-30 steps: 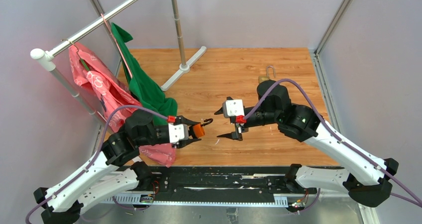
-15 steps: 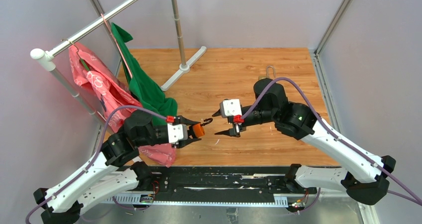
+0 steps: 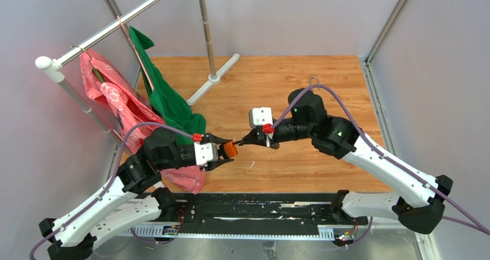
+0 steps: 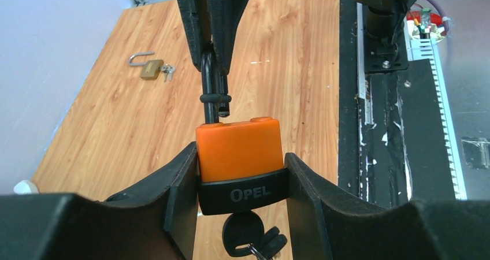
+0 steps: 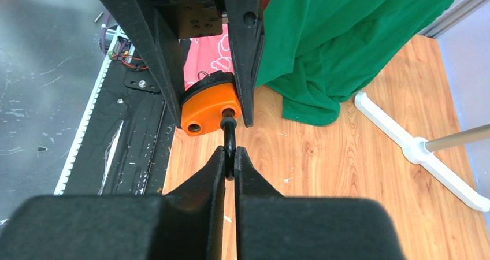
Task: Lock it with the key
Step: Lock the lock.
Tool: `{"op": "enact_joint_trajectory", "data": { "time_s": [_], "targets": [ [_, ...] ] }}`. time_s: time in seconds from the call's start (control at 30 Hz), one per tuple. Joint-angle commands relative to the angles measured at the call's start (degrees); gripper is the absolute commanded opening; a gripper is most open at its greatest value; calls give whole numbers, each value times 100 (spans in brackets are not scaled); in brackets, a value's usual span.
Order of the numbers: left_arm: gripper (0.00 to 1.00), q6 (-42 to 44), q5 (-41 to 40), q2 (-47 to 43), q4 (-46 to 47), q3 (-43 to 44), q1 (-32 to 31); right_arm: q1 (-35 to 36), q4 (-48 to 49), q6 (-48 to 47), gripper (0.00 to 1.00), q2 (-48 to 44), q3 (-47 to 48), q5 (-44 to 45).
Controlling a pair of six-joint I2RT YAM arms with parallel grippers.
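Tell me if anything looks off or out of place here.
The orange padlock, held by the left gripper, has its shackle out of one hole, pinched by the right gripper. A brass padlock with keys lies apart on the table. The green cloth trails onto it.

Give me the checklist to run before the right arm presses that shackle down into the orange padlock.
1. Left gripper clamped on the orange padlock body: ok.
2. Right gripper pinched on the shackle: ok.
3. Key in the keyhole under the body: ok.
4. Shackle's free end seated in the hole: not ok, the hole is empty.
5. Free end lined up over that hole: cannot tell.
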Motion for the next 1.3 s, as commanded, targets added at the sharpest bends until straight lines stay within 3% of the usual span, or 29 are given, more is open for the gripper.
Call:
{"op": "enact_joint_trajectory", "data": {
  "time_s": [0.0,0.37,0.87,1.27],
  "targets": [
    [0,90,-442,-61,481,-26,50,-29,105,867,0,-69,-15,362],
    [0,1152,-1735,-91,1115,-442,48,-29,-244,3505,0,741,874,625],
    [0,1468,-2202,-59,1468,-598,48,-29,78,4216,0,754,860,565],
    [0,1177,-1964,-63,1692,-545,50,-34,1040,4638,0,623,206,592]
  ]
}}
